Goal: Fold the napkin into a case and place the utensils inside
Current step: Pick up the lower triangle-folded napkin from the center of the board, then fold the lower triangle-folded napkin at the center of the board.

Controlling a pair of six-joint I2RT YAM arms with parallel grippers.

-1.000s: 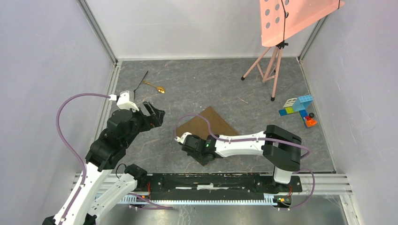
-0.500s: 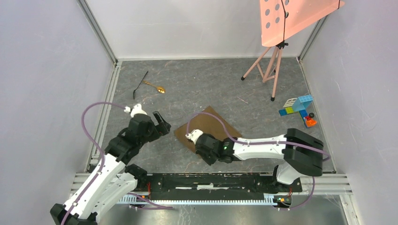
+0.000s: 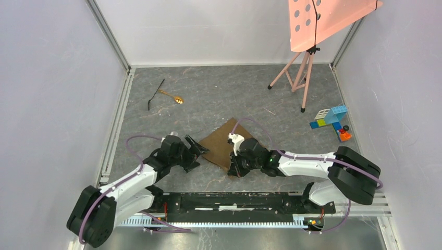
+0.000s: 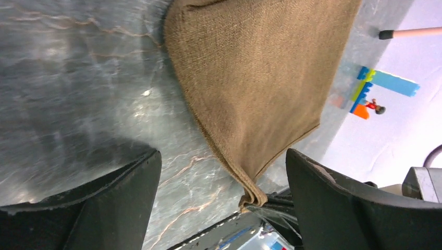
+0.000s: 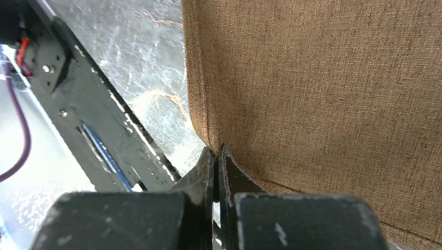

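- The right gripper (image 5: 215,156) has its fingers pressed together, pinching the near corner of the napkin (image 5: 323,99). The hemmed edge of the cloth runs straight into the fingertips.
- The black base rail (image 5: 68,67) lies just beside the right gripper on its near side, along the table edge.
- The napkin, a brown woven cloth, spreads away from the right gripper across the table. Its pinched corner is raised and bunched, while the rest lies flat.
- The left gripper (image 4: 221,156) sits low over the table with its fingers spread wide, holding nothing. The left part of the napkin lies just ahead of it, between the two fingers. Contact with the cloth cannot be determined.
- In the top view, the right wrist and its purple cable (image 3: 255,127) cover the right side of the napkin.
- The gold spoon (image 3: 173,97) and the black utensil (image 3: 155,95) lie close together in a V, well beyond the left gripper towards the far left corner and apart from the napkin.
- The toy blocks (image 3: 331,120) lie far to the right of the right gripper, near the right wall.
- The pink perforated panel (image 3: 323,21) stands on a tripod (image 3: 299,73) at the far right, its feet on the table.
- The table (image 3: 224,91) is grey, marbled and glossy.
- Pale walls (image 3: 208,31) enclose it on three sides.
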